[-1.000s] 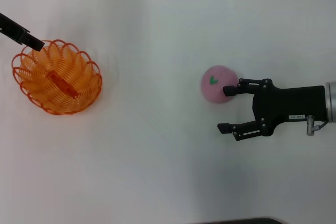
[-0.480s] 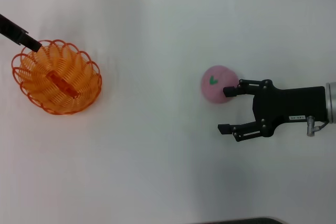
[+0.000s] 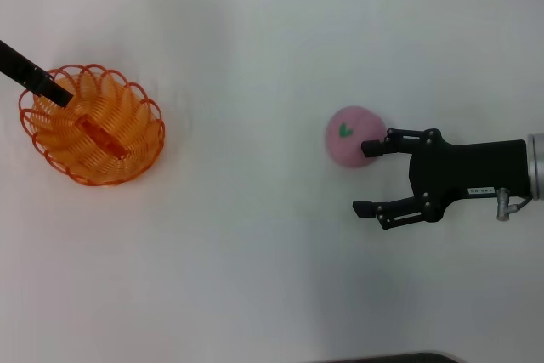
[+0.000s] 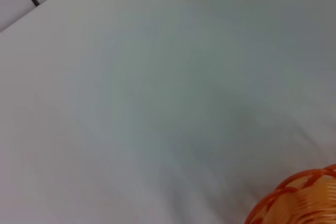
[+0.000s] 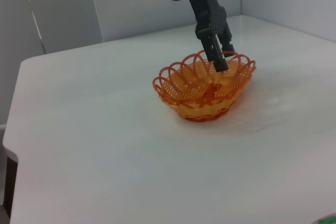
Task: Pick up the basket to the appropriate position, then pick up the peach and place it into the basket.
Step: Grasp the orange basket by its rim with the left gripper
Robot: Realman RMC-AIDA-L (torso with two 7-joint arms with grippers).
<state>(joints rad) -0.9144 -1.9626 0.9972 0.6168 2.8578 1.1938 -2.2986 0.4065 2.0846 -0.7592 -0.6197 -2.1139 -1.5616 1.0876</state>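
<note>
The orange wire basket (image 3: 92, 125) stands on the white table at the left; it also shows in the right wrist view (image 5: 202, 85) and at a corner of the left wrist view (image 4: 299, 198). My left gripper (image 3: 53, 89) reaches in from the far left, its tip over the basket's far-left rim; in the right wrist view it (image 5: 219, 59) hangs at the rim. The pink peach (image 3: 350, 137) with a green leaf mark lies at the right. My right gripper (image 3: 365, 178) is open and empty, its far finger (image 3: 374, 147) at the peach's right side.
The white table (image 3: 255, 252) spreads between basket and peach. A dark edge shows at the table's near side (image 3: 391, 358). Grey walls stand behind the table in the right wrist view (image 5: 131, 3).
My left gripper has moved a little down and inward over the basket's rim. The right gripper, peach and basket have not moved.
</note>
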